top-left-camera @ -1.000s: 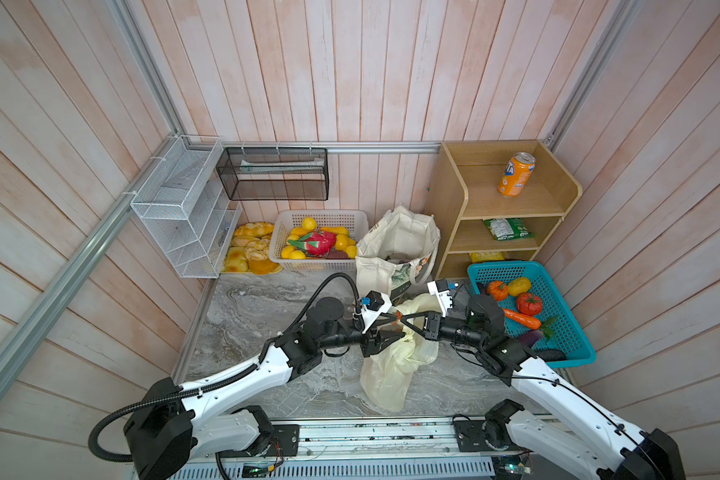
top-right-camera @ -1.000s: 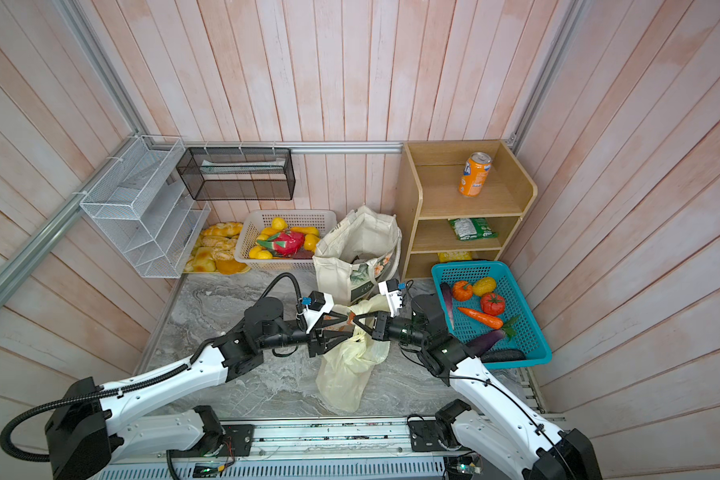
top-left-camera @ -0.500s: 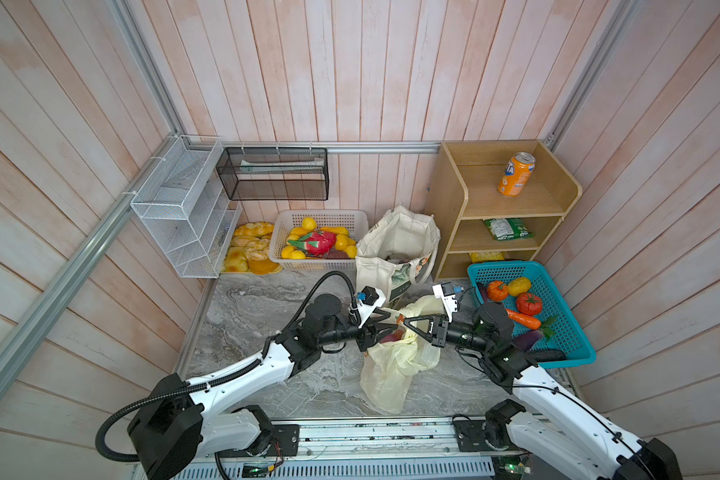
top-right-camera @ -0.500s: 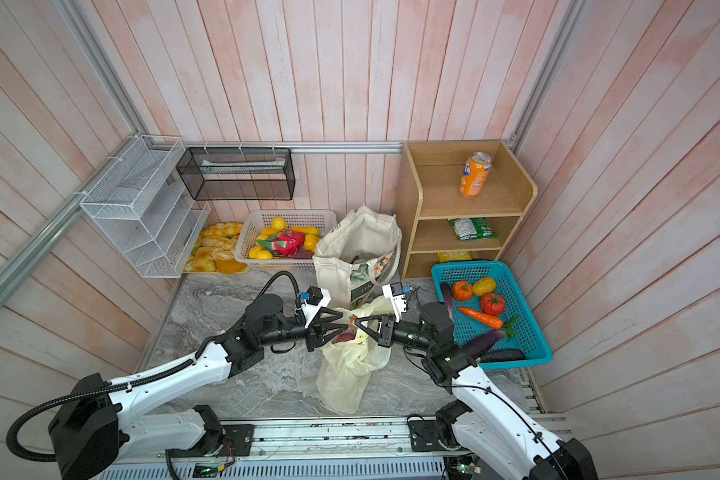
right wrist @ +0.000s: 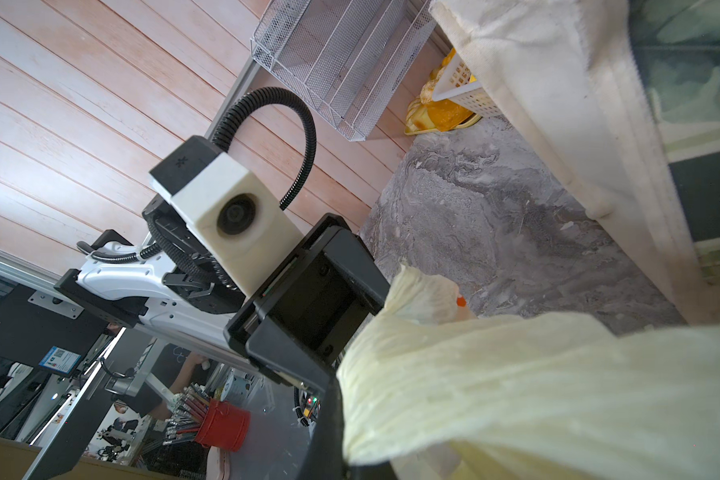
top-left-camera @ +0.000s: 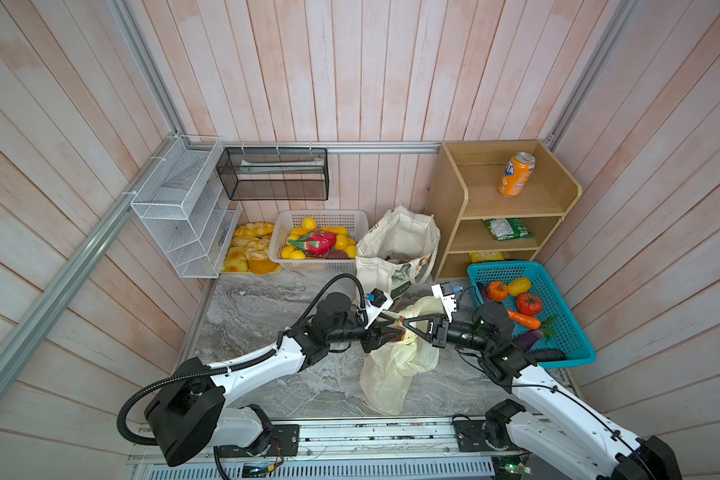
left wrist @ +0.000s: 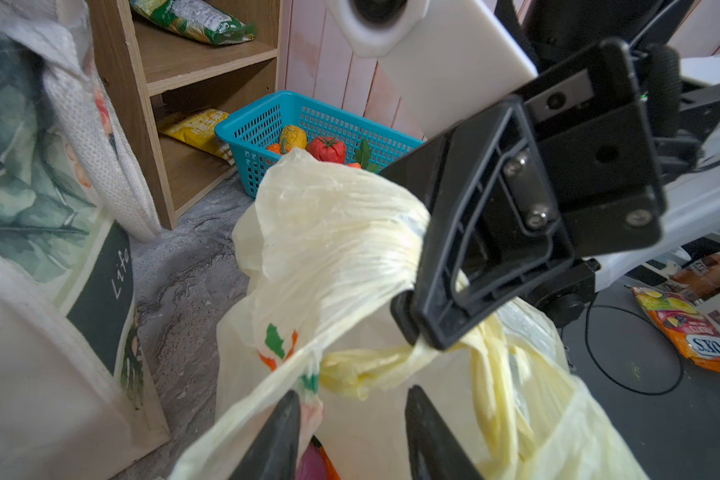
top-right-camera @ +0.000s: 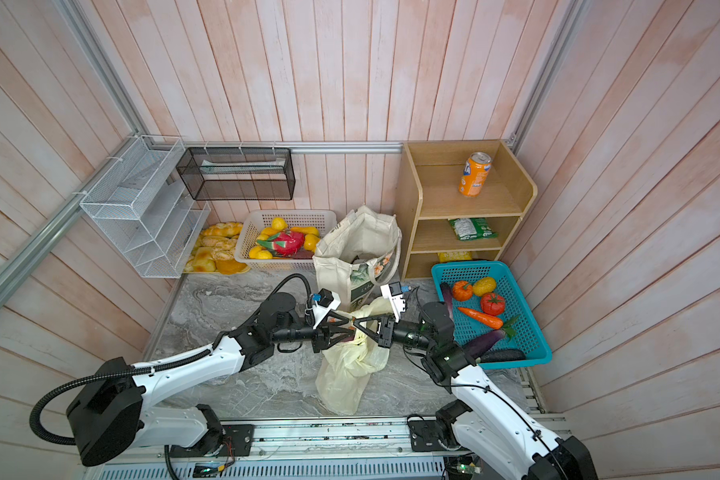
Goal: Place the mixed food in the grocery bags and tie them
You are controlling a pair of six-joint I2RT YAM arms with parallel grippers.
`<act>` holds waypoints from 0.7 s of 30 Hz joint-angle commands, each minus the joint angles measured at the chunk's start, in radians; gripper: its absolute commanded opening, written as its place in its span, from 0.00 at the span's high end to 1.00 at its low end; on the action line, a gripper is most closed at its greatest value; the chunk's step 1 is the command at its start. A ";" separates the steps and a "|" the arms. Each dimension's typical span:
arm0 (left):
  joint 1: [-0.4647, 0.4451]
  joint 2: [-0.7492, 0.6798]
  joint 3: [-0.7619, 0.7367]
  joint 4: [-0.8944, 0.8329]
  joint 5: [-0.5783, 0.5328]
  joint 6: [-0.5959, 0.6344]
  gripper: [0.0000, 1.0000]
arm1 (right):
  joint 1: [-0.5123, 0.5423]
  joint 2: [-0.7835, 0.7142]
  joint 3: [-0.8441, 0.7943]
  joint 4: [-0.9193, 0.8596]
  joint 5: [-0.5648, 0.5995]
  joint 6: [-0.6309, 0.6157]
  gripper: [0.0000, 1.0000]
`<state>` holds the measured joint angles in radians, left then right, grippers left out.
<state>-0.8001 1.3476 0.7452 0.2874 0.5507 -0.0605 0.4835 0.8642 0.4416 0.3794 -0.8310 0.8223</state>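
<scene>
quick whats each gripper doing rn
left gripper: open, jaws apart against the plastic bag
right gripper: shut on the plastic bag's twisted handle

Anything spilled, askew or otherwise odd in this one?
Nothing spilled or damaged. The plastic bag slumps on the table, one handle bunched in the shut right gripper; the canvas tote sags with its mouth open. Both look normal for soft bags.

Orange soda can [top-left-camera: 516,174] stands upright atop the wooden shelf [top-left-camera: 450,216].
</scene>
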 commanded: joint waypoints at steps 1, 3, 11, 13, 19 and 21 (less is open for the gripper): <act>0.002 0.021 0.051 0.040 0.038 0.005 0.54 | -0.002 0.005 0.005 0.038 -0.025 -0.007 1.00; 0.001 0.032 0.065 0.045 0.054 0.004 0.54 | -0.002 0.006 0.006 0.039 -0.025 -0.005 1.00; -0.004 0.038 0.066 0.050 0.074 -0.004 1.00 | -0.002 0.022 0.011 0.049 -0.024 -0.002 1.00; -0.004 0.026 0.058 0.041 0.056 -0.005 1.00 | -0.003 0.023 0.023 0.031 -0.019 -0.007 1.00; 0.006 -0.026 0.025 0.008 -0.077 -0.010 1.00 | -0.025 -0.062 0.105 -0.246 0.086 -0.086 0.51; 0.013 -0.024 0.025 -0.002 -0.081 -0.010 1.00 | -0.045 -0.110 0.120 -0.324 0.113 -0.094 0.49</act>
<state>-0.7959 1.3491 0.7822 0.2886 0.5152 -0.0719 0.4564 0.8112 0.5167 0.2077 -0.7776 0.7712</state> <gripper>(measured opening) 0.055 0.501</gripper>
